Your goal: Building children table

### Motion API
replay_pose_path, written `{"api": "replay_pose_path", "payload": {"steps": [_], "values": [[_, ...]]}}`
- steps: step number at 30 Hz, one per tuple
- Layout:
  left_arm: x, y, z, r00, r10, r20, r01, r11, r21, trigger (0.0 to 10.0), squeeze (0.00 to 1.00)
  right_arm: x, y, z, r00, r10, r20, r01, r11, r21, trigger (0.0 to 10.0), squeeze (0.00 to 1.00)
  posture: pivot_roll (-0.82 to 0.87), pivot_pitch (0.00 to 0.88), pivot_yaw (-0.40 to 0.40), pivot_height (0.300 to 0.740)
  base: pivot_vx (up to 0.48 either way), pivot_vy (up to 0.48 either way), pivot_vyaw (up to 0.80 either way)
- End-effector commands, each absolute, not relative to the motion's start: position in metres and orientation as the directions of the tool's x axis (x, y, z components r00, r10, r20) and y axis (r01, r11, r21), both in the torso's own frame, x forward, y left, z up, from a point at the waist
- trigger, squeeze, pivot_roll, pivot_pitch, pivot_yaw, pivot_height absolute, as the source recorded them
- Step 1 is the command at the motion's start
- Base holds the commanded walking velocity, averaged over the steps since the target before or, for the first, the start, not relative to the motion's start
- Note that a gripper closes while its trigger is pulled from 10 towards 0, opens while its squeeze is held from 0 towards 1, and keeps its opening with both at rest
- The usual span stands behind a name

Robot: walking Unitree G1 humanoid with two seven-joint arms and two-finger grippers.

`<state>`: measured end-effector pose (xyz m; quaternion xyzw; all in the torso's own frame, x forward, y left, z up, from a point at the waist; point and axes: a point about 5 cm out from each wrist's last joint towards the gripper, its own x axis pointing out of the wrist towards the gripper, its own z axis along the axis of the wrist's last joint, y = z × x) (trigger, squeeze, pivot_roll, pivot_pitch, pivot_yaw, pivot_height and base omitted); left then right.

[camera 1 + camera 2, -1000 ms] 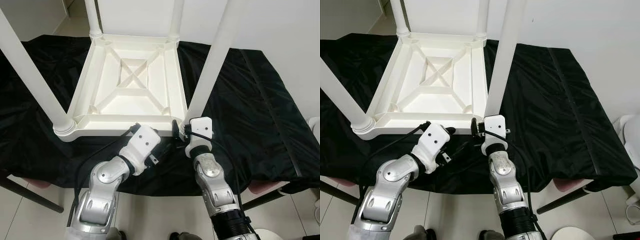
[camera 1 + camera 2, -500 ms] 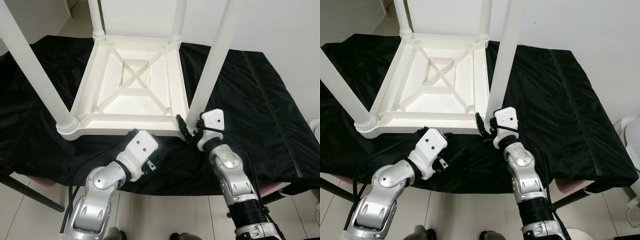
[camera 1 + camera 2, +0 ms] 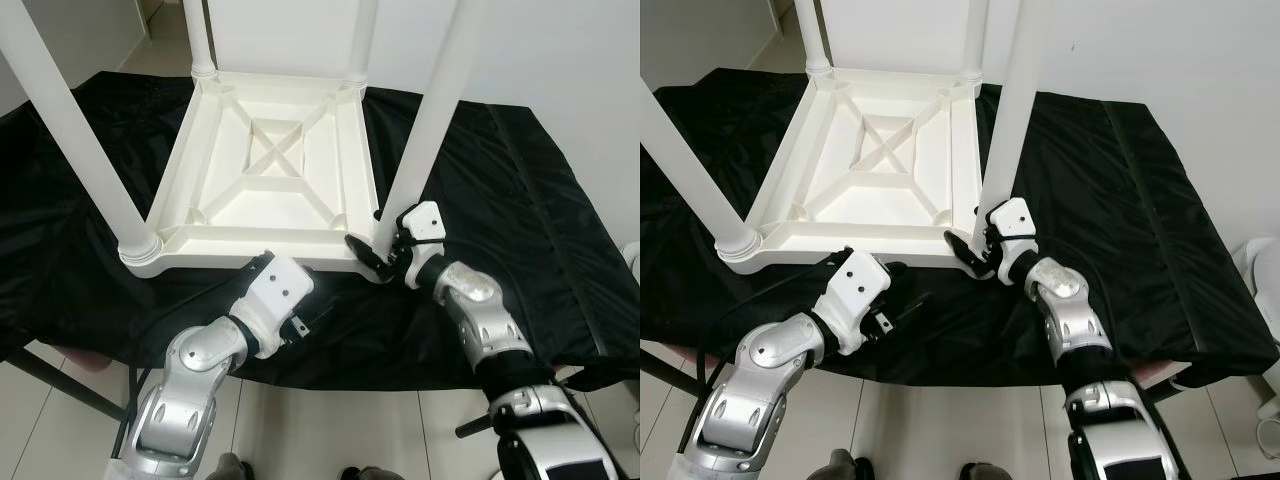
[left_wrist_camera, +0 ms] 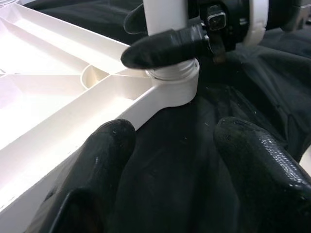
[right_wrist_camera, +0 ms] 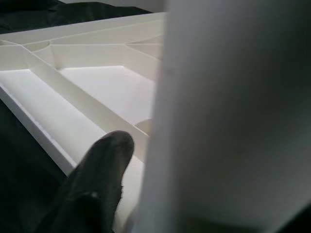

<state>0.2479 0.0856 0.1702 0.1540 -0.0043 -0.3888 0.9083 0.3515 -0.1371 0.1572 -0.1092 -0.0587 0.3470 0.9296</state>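
Left wrist view – right gripper around table leg

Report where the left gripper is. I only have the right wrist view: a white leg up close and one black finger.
Observer: The left gripper is open and low over the black cloth, just off the near edge of the upturned tabletop, touching nothing.
Operator: Give me the right gripper's position at that leg.
Observer: The right gripper is open around the near right leg at its base, one finger in front and one behind, just above the corner socket.
Operator: Check the opposite near corner.
Observer: The near left leg stands in its socket there, leaning outward.
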Motion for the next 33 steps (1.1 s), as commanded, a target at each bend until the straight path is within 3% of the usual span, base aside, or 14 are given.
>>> {"api": "replay_pose_path", "payload": {"steps": [1, 11, 12, 15, 17, 21, 23, 24, 33], "values": [[0.245, 0.085, 0.172, 0.687, -0.717, -0.114, 0.714, 0.639, 0.287, 10.0, 0.0, 0.351, -0.135, 0.15, 0.726, 0.688, -0.006, -0.67, 0.706, -0.228, 0.0, 0.0, -0.02, 0.107, -0.018, 0.74, 0.0, 0.0, 0.0], [0.243, 0.086, 0.171, 0.699, -0.705, -0.117, 0.704, 0.652, 0.281, 10.0, 0.0, 0.349, -0.145, 0.146, 0.725, 0.688, -0.016, -0.677, 0.708, -0.202, 0.0, 0.0, -0.02, 0.112, -0.022, 0.74, 0.0, 0.0, 0.0], [0.243, 0.086, 0.17, 0.7, -0.705, -0.117, 0.704, 0.652, 0.282, 10.0, 0.0, 0.35, -0.146, 0.147, 0.737, 0.676, -0.005, -0.665, 0.723, -0.188, 9.8, 0.0, -0.02, 0.111, -0.023, 0.74, 0.0, 0.0, 0.0], [0.244, 0.085, 0.171, 0.705, -0.7, -0.113, 0.698, 0.656, 0.288, 10.0, 0.0, 0.352, -0.146, 0.153, 0.817, 0.575, 0.048, -0.565, 0.814, -0.134, 10.0, 0.0, -0.02, 0.108, -0.024, 0.74, 0.0, 0.0, 0.0], [0.244, 0.085, 0.171, 0.705, -0.7, -0.113, 0.698, 0.656, 0.288, 10.0, 0.0, 0.352, -0.146, 0.153, 0.817, 0.575, 0.048, -0.565, 0.814, -0.134, 10.0, 0.0, -0.02, 0.108, -0.024, 0.74, 0.0, 0.0, 0.0], [0.244, 0.085, 0.17, 0.707, -0.698, -0.113, 0.695, 0.657, 0.291, 10.0, 0.0, 0.35, -0.142, 0.156, 0.891, 0.445, 0.092, -0.439, 0.895, -0.076, 10.0, 0.0, -0.02, 0.102, -0.021, 0.74, 0.0, 0.0, 0.0], [0.244, 0.085, 0.17, 0.706, -0.699, -0.114, 0.697, 0.656, 0.291, 10.0, 0.0, 0.343, -0.136, 0.154, 0.945, 0.304, 0.118, -0.304, 0.952, -0.02, 10.0, 0.0, -0.03, 0.099, -0.02, 0.74, 0.0, 0.0, 0.0], [0.244, 0.085, 0.17, 0.704, -0.7, -0.114, 0.698, 0.654, 0.292, 10.0, 0.0, 0.335, -0.131, 0.151, 0.98, 0.155, 0.122, -0.158, 0.987, 0.014, 10.0, 0.0, -0.03, 0.097, -0.019, 0.74, 0.0, 0.0, 0.0], [0.246, 0.085, 0.17, 0.709, -0.697, -0.11, 0.692, 0.656, 0.301, 10.0, 0.0, 0.317, -0.117, 0.15, 0.982, -0.114, 0.154, 0.107, 0.993, 0.049, 10.0, 0.0, -0.03, 0.108, -0.014, 0.74, 0.0, 0.0, 0.0]]}}
